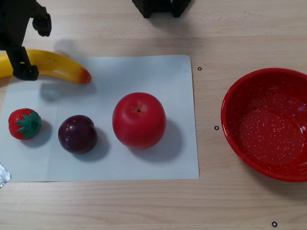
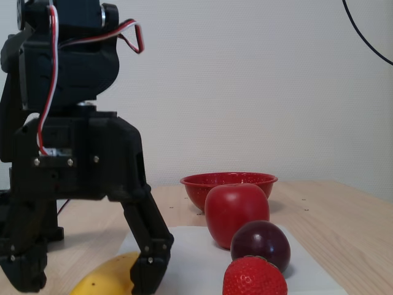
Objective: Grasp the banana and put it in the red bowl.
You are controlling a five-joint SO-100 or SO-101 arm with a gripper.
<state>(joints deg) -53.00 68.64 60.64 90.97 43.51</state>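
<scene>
Black arm stands upright at worktop (image 1: pixel 230 201) edge, claw (image 2: pixel 92 270) pointing down w/ fingers spread wide either side of banana (image 1: pixel 57 66), not clamped. Banana lies on white sheet's (image 1: pixel 144 72) far-left corner in other view; red bowl (image 1: pixel 235 96) well apart, right.

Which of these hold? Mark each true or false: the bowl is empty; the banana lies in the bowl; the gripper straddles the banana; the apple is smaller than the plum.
1. The bowl is empty: true.
2. The banana lies in the bowl: false; it rests at the paper's edge.
3. The gripper straddles the banana: true.
4. The apple is smaller than the plum: false; it is larger.
</scene>
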